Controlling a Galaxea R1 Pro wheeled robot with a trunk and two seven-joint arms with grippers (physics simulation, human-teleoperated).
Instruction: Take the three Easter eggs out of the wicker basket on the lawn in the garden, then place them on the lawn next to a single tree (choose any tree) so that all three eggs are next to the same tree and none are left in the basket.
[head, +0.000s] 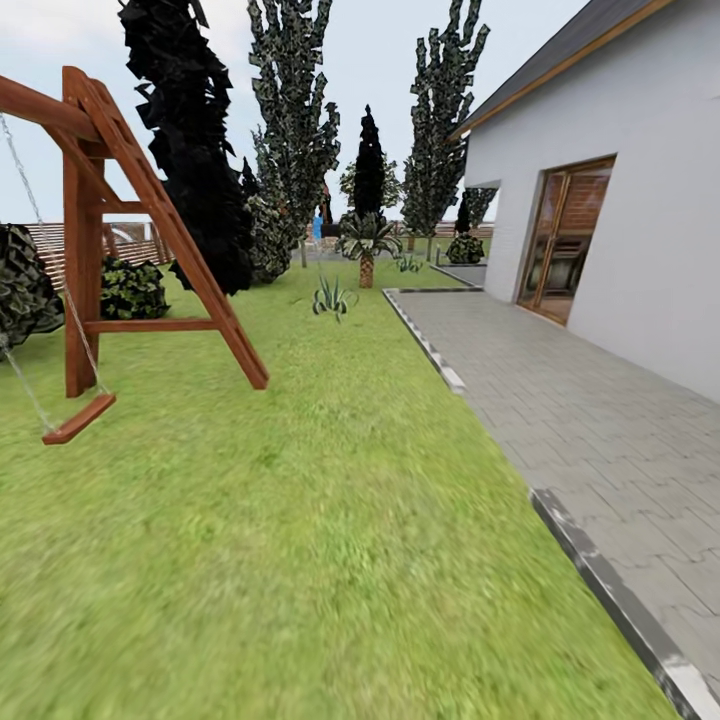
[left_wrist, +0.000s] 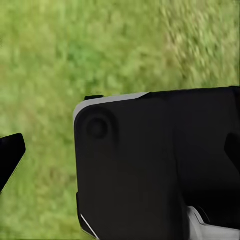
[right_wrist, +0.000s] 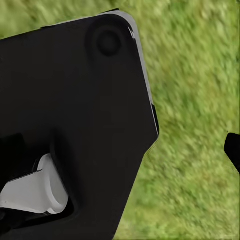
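Lawn (head: 330, 560) close up, swing frame (head: 150, 220) left, paving (head: 600, 440) right, gripper states unclear.

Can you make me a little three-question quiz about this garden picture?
1. True or false: the wooden swing frame stands on the paved path.
2. What lies right next to the white house: A) the lawn, B) the paved path, C) the swing seat?
3. Fill in: the short palm stands far ahead near the end of the ____ path.

Key: 1. False, it stands on the lawn. 2. B. 3. paved.
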